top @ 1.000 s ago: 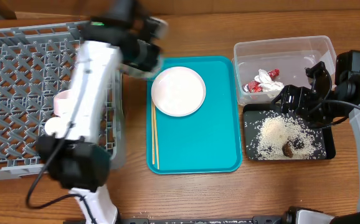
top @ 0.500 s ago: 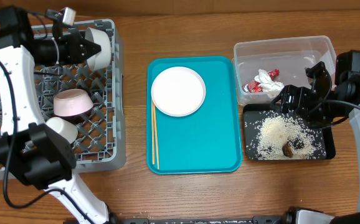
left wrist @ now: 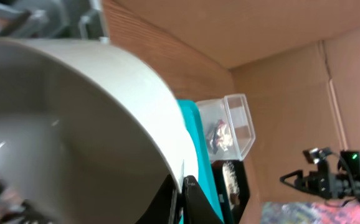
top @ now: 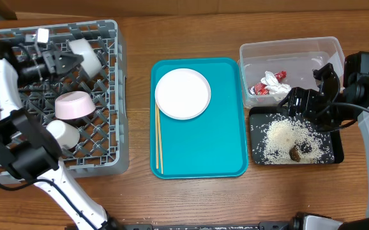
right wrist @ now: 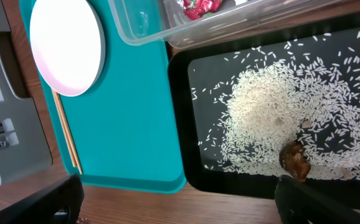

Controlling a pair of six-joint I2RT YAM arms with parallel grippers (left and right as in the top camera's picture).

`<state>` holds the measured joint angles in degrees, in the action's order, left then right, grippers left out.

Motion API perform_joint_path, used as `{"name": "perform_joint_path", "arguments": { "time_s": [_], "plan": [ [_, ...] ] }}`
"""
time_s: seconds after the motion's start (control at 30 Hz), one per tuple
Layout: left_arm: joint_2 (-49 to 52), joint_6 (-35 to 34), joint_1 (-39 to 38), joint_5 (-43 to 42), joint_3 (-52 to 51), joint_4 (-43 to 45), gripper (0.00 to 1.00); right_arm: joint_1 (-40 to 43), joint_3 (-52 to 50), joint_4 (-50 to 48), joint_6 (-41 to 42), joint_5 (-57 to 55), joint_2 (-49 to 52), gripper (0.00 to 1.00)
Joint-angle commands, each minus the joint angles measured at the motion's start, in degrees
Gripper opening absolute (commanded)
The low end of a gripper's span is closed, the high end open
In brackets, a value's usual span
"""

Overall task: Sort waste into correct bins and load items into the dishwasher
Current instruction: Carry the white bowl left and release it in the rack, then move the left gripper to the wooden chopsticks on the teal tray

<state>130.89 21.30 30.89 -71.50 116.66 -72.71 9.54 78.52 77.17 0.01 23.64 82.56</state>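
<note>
Left gripper (top: 68,61): jaws pressed almost together, pinching the rim of the pale whitish bowl (top: 89,53). The bowl is tipped on its side over the far part of the dish rack (top: 111,96). Whether it touches the pegs, I can't tell.
Pale whitish bowl: smooth, glossy, off-white. In the left wrist view its curved wall fills the left half of the frame, right up against a dark finger (left wrist: 191,202).
Rack below the left jaws: a grey lattice holding a pink bowl (top: 75,105) and a small white cup (top: 62,134), both on the near side of the jaws.
Right gripper (top: 311,102): jaws spread wide with nothing between them, over the far end of the black tray (top: 256,120).
Under the right jaws: white rice (top: 290,135) in a loose heap, with a brown lump (top: 295,153) at its near edge.
Just beyond the right jaws: a crumpled red-and-white wrapper (top: 269,86) in the clear tub (top: 299,54).
Between the two grippers: a white plate (top: 182,94) and chopsticks (top: 158,140) on the teal tray (top: 203,147).
</note>
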Motion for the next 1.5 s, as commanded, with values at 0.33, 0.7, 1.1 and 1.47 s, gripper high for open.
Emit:
{"name": "perform_joint_path", "arguments": {
  "time_s": [0.33, 0.7, 1.1, 1.47],
  "plan": [
    [1.8, 1.5, 9.5, 2.9, 0.6, -9.5, 1.0, -0.2, 0.6, -0.3, -0.1, 0.4, -0.5, 1.0],
    [-16.6, 3.6, 4.8, 15.3, 0.6, -14.2, 1.0, -0.2, 0.6, -0.3, -0.1, 0.4, -0.5, 1.0],
    [-21.7, -5.0, -30.2, 48.6, 0.4, -13.6, 1.0, -0.2, 0.6, -0.3, -0.1, 0.4, -0.5, 1.0],
    [-14.6, -43.0, -47.4, 63.8, -1.8, -21.1, 1.0, -0.2, 0.6, 0.3, -0.1, 0.4, -0.5, 1.0]
  ]
}}
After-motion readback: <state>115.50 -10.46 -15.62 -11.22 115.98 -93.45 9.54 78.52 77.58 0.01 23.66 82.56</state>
